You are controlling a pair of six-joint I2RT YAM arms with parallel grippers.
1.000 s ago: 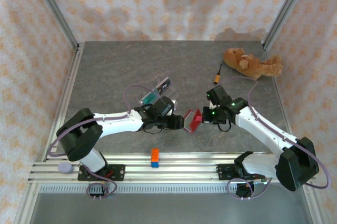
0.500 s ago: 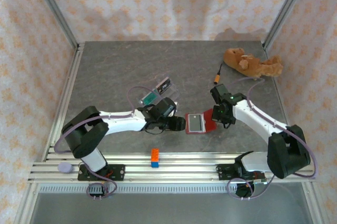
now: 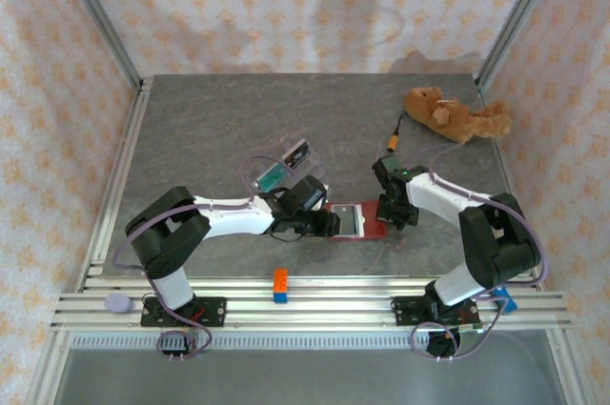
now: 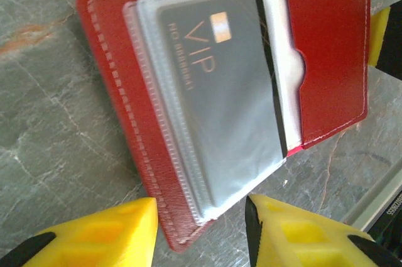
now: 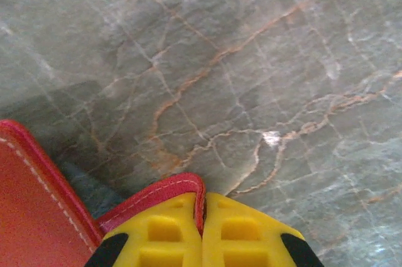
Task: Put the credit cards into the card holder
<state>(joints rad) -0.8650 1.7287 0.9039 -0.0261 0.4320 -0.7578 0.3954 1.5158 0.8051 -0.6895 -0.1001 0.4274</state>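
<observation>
Down at the middle of the table (image 3: 191, 129), the wallet (image 3: 353, 221) lies spread open and flat between the two grippers. Left gripper (image 4: 201, 232) sits at the near edge, its yellow fingers (image 4: 94, 235) released and apart, one wallet corner poking between them. Look inside: a dark VIP card (image 4: 220, 97) is tucked in the clear sleeve. Right gripper (image 5: 202, 229) is clenched tight, pinching the wallet's red rim on the far side. Behind the left arm, a clear tray (image 3: 291, 152) holds a teal card (image 3: 271, 177). Well apart, a bear (image 3: 456, 113) lies in the far right corner, and a brick (image 3: 280, 284) sits by the front rail.
</observation>
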